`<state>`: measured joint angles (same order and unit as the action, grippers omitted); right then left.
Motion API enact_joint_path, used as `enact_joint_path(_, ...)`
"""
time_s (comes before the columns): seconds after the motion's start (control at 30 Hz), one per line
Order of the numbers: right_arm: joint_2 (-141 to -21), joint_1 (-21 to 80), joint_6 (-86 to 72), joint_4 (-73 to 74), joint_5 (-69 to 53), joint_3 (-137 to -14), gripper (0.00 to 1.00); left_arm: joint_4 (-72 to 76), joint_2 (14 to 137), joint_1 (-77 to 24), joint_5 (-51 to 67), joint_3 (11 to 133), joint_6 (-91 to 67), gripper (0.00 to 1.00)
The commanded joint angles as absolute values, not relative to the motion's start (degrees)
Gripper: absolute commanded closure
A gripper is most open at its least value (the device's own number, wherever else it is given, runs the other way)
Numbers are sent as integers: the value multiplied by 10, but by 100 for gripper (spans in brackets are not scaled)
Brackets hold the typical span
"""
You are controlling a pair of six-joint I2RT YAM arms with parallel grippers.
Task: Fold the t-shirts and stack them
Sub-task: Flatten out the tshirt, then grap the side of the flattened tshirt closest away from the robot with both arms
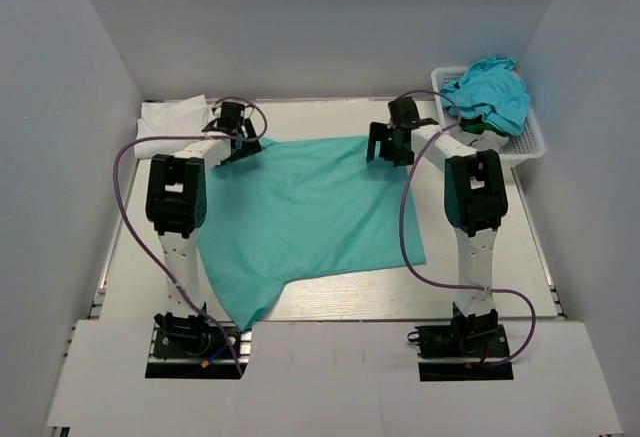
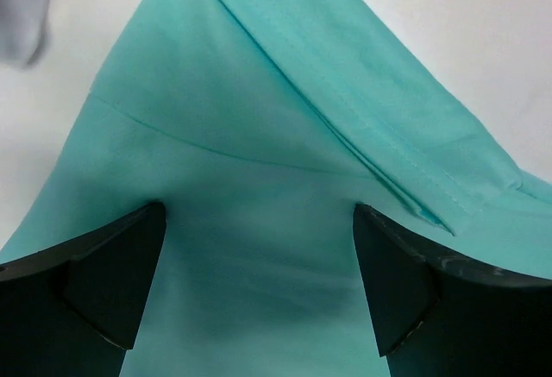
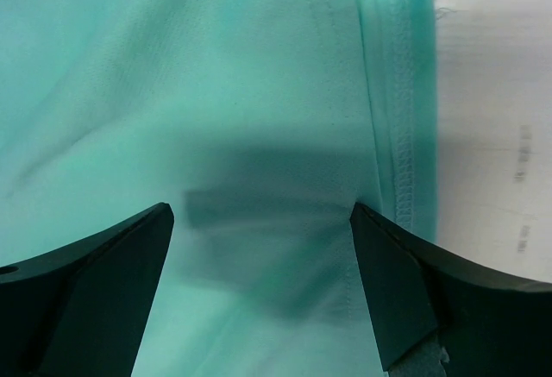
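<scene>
A mint sea-green t-shirt (image 1: 300,217) lies spread flat across the middle of the table. My left gripper (image 1: 233,129) presses down on its far left corner, jaws open, with only the green cloth (image 2: 259,248) below them. At the far right corner my right gripper (image 1: 388,145) also stands open on the cloth (image 3: 259,222), close to the stitched hem (image 3: 401,135). A folded white t-shirt (image 1: 172,117) rests at the back left. Turquoise-blue t-shirts (image 1: 490,92) are heaped in the basket.
A white lattice basket (image 1: 522,147) stands at the back right against the wall. Grey walls close in the table on three sides. Purple cables loop from both arms down to their bases at the near edge.
</scene>
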<state>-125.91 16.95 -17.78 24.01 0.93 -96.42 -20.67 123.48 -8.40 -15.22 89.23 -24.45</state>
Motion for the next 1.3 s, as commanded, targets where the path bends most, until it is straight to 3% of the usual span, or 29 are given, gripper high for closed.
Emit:
enact_joint_path(0.0,-1299,127,-214,298,22,-975,10,-227,1287,-82,-107,970,-235,0)
enact_joint_path(0.3,-1421,103,-136,346,-33,-1178,10,-250,1481,-82,-8,1253,-229,0)
enact_joint_path(0.43,-1428,108,-92,338,-33,-1246,10,-200,1479,-82,8,1288,-224,0)
enact_joint_path(0.67,-1305,126,-24,291,-53,-1228,10,-171,1399,-82,53,1310,-186,0)
enact_joint_path(0.77,-1237,139,-4,284,-52,-1165,10,-197,1315,-82,53,1257,-180,0)
enact_joint_path(0.97,-1073,144,-77,216,-33,-937,10,-250,1066,-95,41,996,-186,0)
enact_joint_path(1.0,-1006,143,-112,178,-24,-837,10,-237,997,-100,76,863,-216,0)
enact_joint_path(1.27,-915,143,-141,177,-3,-730,10,-148,803,-112,355,535,-304,0)
